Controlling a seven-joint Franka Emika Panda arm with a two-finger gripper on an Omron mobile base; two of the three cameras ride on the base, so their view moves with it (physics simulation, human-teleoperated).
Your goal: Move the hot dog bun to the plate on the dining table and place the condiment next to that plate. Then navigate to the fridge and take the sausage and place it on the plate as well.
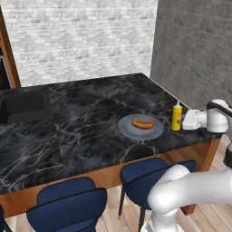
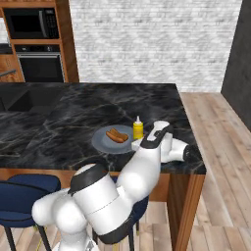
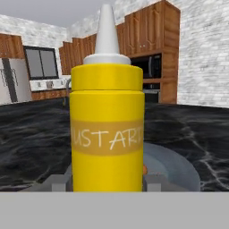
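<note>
The yellow condiment bottle stands upright on the dining table, just right of the grey-blue plate. The tan hot dog bun lies on that plate. My gripper reaches in from the right and is shut on the bottle's lower body. In the hand view the condiment is very close, with a finger pressed against each side and the plate behind it. From the right base view, condiment, bun and plate sit near the table's right end. The fridge is far off. The sausage is out of view.
Blue stools stand along the table's near edge. A dark sink recess lies at the table's left. The table's right edge is close to the bottle. Wooden cabinets with an oven line the far wall.
</note>
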